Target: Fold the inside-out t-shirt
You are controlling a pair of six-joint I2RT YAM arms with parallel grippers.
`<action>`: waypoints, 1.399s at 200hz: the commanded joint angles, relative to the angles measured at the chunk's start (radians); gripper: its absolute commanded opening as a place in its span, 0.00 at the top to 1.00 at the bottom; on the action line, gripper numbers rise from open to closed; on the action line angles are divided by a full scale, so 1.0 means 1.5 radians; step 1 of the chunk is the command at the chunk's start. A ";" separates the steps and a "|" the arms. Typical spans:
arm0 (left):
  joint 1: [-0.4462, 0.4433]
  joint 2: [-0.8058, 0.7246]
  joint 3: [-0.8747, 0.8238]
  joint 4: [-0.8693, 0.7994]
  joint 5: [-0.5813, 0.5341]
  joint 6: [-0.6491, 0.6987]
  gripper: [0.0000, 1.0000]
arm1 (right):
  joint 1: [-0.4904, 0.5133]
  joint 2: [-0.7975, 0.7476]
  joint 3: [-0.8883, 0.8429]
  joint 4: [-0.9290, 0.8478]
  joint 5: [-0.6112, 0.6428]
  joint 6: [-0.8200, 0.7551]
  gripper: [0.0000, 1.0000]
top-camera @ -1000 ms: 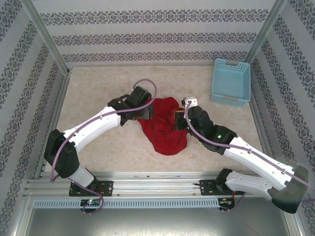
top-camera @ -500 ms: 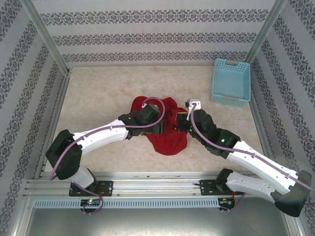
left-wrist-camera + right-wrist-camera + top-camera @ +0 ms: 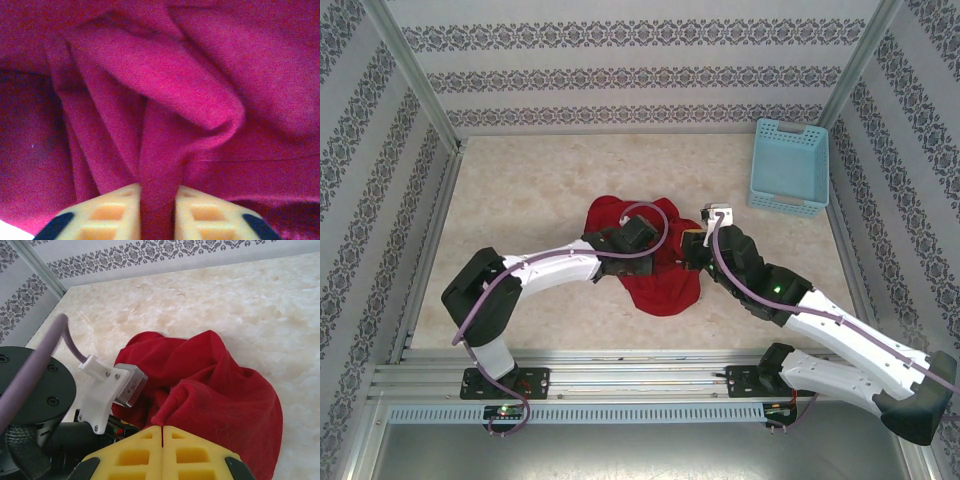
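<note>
Inside-out t-shirt (image 3: 655, 270): plain red cloth, bunched in a crumpled heap (no flat panel or clear sleeve can be made out) near the middle of the counter (image 3: 520, 200), between the two arms.
Cloth, left wrist view: deep folds of the t-shirt (image 3: 200, 100) run down toward the camera, and one narrow fold passes between the yellow pads.
Cloth, right wrist view: the t-shirt (image 3: 220, 385) lies rumpled on the pale marbled surface, with a ridge and hem rising to a peak at the pad tips.
Left fingers (image 3: 646, 250): low over the heap's upper middle, reaching in from the left; in their own camera the left fingers (image 3: 131, 199) are still a little apart, closing on the narrow fold.
Right fingers (image 3: 692, 250): at the heap's right edge; in their own camera the right fingers (image 3: 167, 436) are pressed together, pinching the raised hem at their tips.
Spacing: the two pairs of fingers are near each other over the shirt (contact between them cannot be told).
Basket (image 3: 785, 205): light blue plastic, at the far right of the counter, well apart from the shirt.
</note>
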 commanded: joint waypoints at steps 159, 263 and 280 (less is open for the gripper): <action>0.138 -0.245 0.182 -0.261 -0.108 0.187 1.00 | -0.044 0.072 0.228 -0.118 0.073 -0.131 1.00; 0.165 -0.335 0.179 -0.192 -0.086 0.202 1.00 | -0.039 0.084 0.374 -0.098 -0.020 -0.158 1.00; 0.176 -0.342 0.092 -0.179 -0.087 0.172 1.00 | -0.035 0.123 0.338 -0.086 -0.036 -0.136 1.00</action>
